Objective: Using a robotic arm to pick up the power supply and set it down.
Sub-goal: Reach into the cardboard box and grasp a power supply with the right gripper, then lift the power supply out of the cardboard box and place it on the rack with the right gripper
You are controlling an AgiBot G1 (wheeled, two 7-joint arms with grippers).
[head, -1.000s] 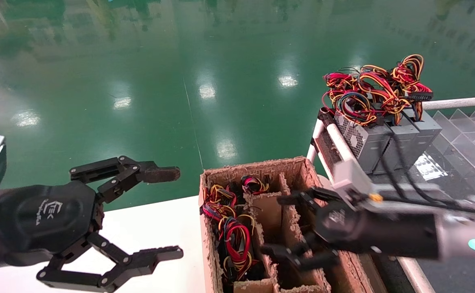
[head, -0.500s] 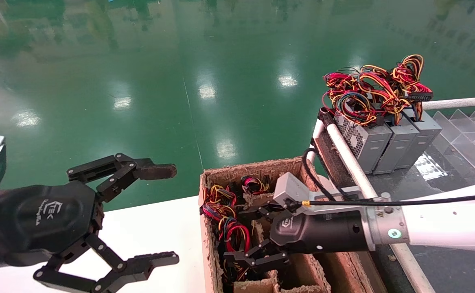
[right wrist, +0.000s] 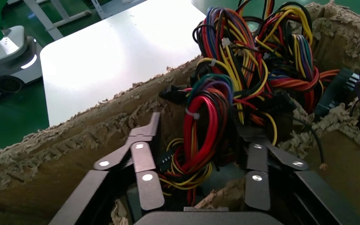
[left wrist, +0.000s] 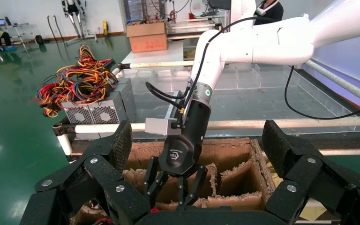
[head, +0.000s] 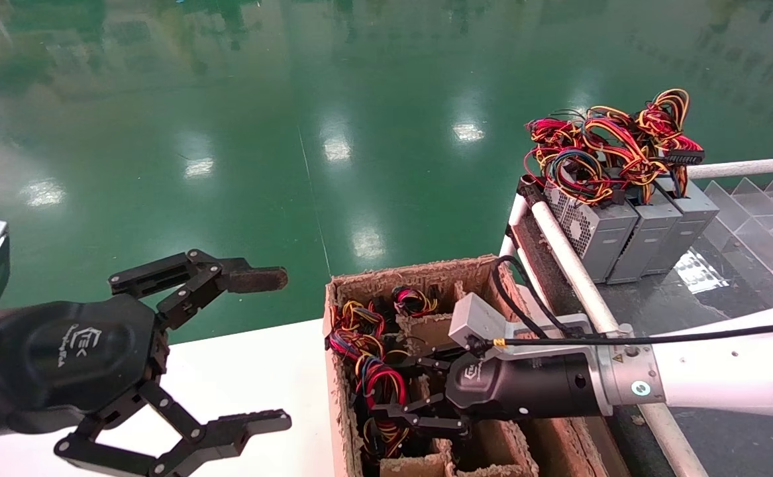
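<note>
My right claw is reaching down into the left column of the cardboard box, its two black fingers spread on either side of a loop of red wires. In the right wrist view the fingers stand apart with that red bundle between them; they are beside it, and I cannot tell whether they touch it. The power supply I am after sits low in that compartment, nearly all of it buried under its red, yellow, orange and blue wires, so only dark patches of its body show. The box's torn dividers split it into several cells, and the cell at its far left corner holds another tangle of wires.

The black shell of my right wrist carries a small white logo; its letters are too small to read. A green light glows on the white forearm.

My left claw hangs over the near left part of the white table, well apart from the box, fingers wide open and holding nothing. Its shell has a white logo too, which I cannot read.

At the far left corner of the rack to the right, three grey power units stand side by side, wires heaped on top.
</note>
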